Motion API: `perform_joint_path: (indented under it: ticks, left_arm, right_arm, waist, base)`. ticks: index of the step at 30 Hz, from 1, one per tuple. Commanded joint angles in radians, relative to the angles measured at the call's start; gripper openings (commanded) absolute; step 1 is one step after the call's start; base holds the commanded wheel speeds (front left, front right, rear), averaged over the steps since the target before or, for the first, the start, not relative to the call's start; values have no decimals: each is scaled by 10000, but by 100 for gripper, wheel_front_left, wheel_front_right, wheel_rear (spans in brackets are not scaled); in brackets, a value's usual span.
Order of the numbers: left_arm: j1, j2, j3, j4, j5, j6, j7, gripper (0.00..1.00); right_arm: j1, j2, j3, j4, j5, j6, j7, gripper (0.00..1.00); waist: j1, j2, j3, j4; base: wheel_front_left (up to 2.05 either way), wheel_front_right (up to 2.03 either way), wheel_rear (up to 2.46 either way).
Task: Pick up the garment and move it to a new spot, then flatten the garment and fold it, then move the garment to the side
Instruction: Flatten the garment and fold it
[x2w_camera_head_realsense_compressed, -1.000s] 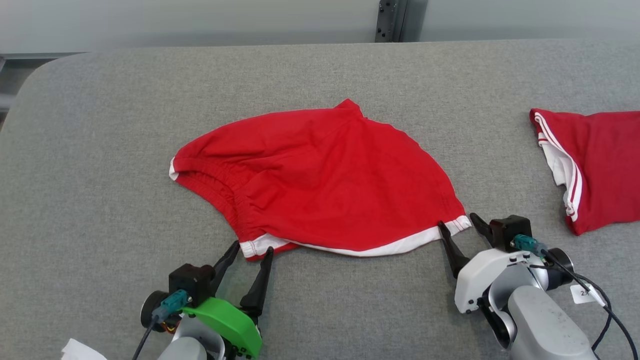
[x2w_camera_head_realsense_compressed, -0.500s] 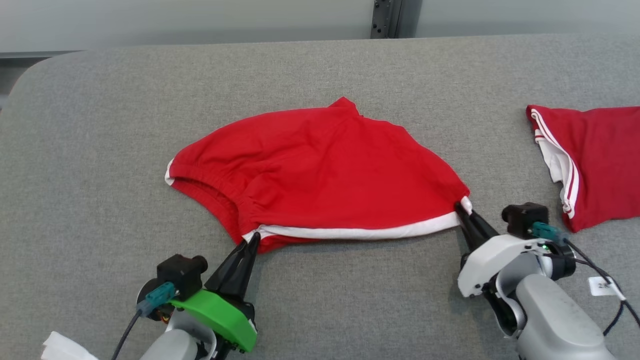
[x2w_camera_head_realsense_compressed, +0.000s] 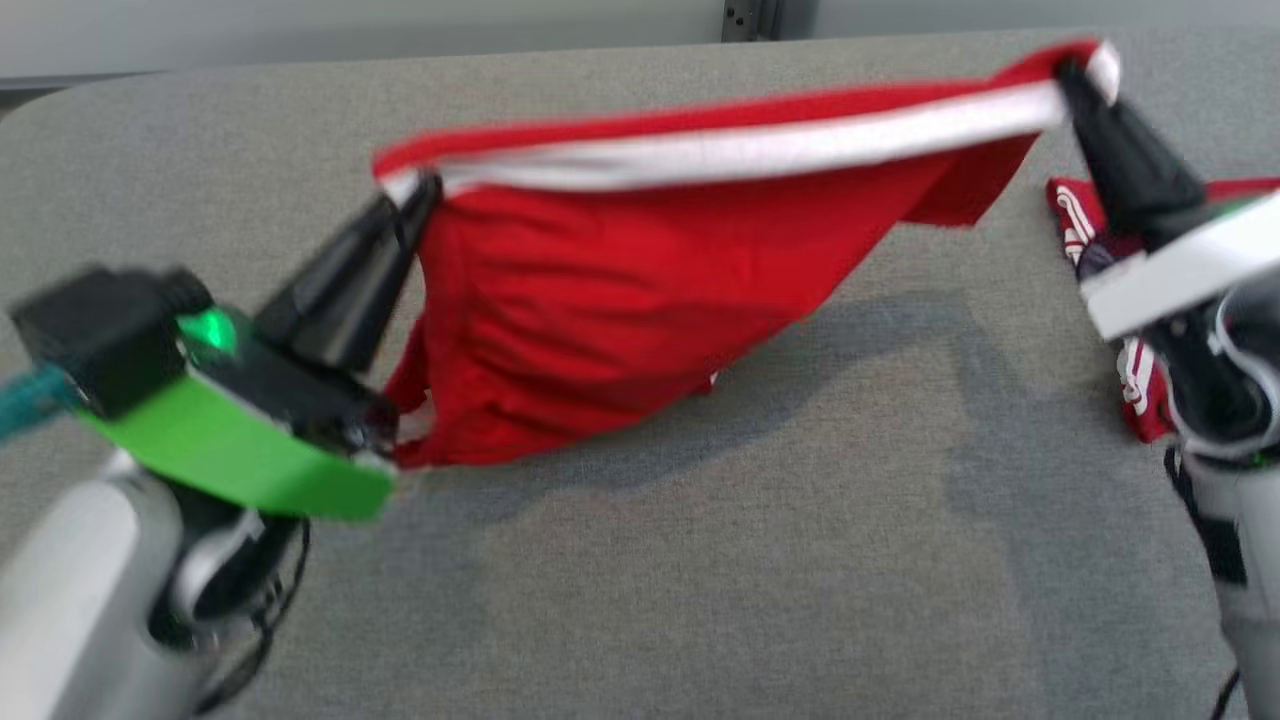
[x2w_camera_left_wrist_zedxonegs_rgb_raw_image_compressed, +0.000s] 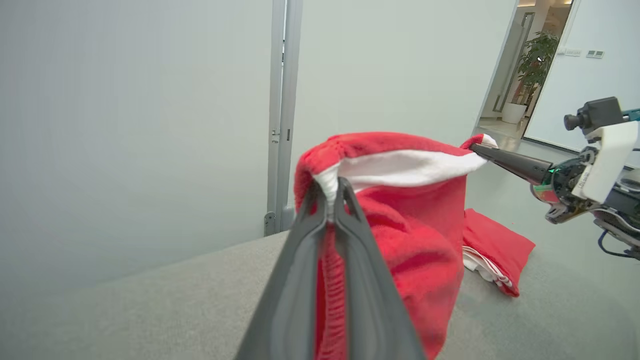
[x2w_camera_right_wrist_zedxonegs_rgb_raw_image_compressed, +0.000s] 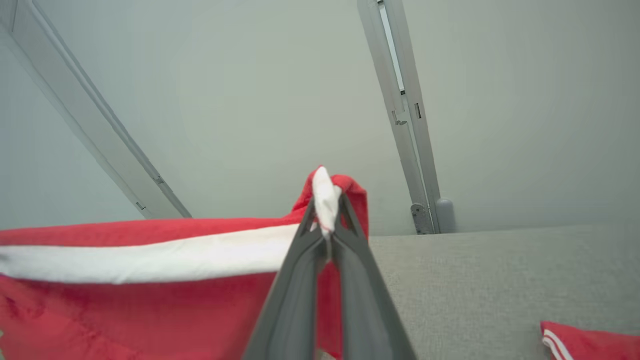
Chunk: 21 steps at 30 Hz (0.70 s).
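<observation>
- The red garment (x2w_camera_head_realsense_compressed: 640, 300) hangs in the air above the grey bench (x2w_camera_head_realsense_compressed: 700, 560), stretched between the two pincers across the upper half of the head view.
- The left pincer (x2w_camera_head_realsense_compressed: 418, 192), at the left of the head view, has its dark fingers pressed together on one end of the garment's white band (x2w_camera_head_realsense_compressed: 750, 150) — in the left wrist view a fold of white and red cloth is nipped between the tips.
- The right pincer (x2w_camera_head_realsense_compressed: 1078, 72), at the upper right of the head view, is clamped on the other end of that band; in its own wrist view a white tuft sticks up past the tips.
- The band runs taut from one pincer to the other, sloping up toward the right of the frame — the red cloth sags below it in a wedge, its lowest folds toward the lower left, close to the bench or just touching it; I cannot tell which.
- A second red garment (x2w_camera_head_realsense_compressed: 1068, 215) with white stripes lies on the bench at the right edge of the head view, partly behind the right arm.
- The head view is blurred.
</observation>
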Motion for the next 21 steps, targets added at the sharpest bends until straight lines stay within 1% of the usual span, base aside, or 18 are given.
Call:
perform_joint_path:
  ticks: [1,3,5,8,11,13,16,17,19,21]
  left_arm:
    - [-1012,-13,223,138,-302,-54,286,0]
    - [-2458,-68,458,678,-536,-96,800,0]
    - [-3975,-214,530,1534,-682,-164,1182,0]
    - [-5957,-461,444,2993,-599,-261,1377,0]
    - [-7693,-821,207,4591,-347,-323,1113,0]
    - [-8660,-1059,185,5653,-156,-338,640,0]
    - [-9793,-1288,7,7021,63,-350,-55,0]
    - [-10067,-1343,-127,7383,154,-357,-262,0]
    - [-10497,-1441,-333,7839,67,-363,-794,0]
    - [-10635,-1372,-782,8272,63,-358,-1204,0]
  right_arm:
    - [-928,367,-215,-26,-22,-10,501,0]
    - [-2443,610,-449,131,-724,-7,1181,0]
    - [-3986,1285,-745,669,-1254,-7,1604,0]
    - [-6075,1882,-1218,1731,-2285,-7,1711,0]
    - [-7858,2269,-1733,3076,-3137,-7,1240,0]
    - [-8839,2419,-2000,3959,-3593,-7,762,0]
    - [-10013,2499,-2331,5112,-3978,-13,-86,0]
    - [-10296,2509,-2332,5453,-4022,-14,-363,0]
    - [-10689,2520,-2045,6038,-3653,-13,-828,0]
    - [-10808,2524,-1683,6551,-3266,-11,-1362,0]
  waist:
    - [0,0,785,-57]
    - [0,0,1365,-95]
    - [0,0,1950,-142]
    - [0,0,2624,-217]
    - [0,0,3104,-288]
    - [0,0,3374,-362]
    - [0,0,3779,-550]
    - [0,0,3900,-626]
    - [0,0,4134,-768]
    - [0,0,4321,-884]
  base:
    - [0,0,0]
    - [0,0,0]
    - [0,0,0]
    - [0,0,0]
    - [0,0,0]
    - [0,0,0]
    - [0,0,0]
    - [0,0,0]
    - [0,0,0]
    - [0,0,0]
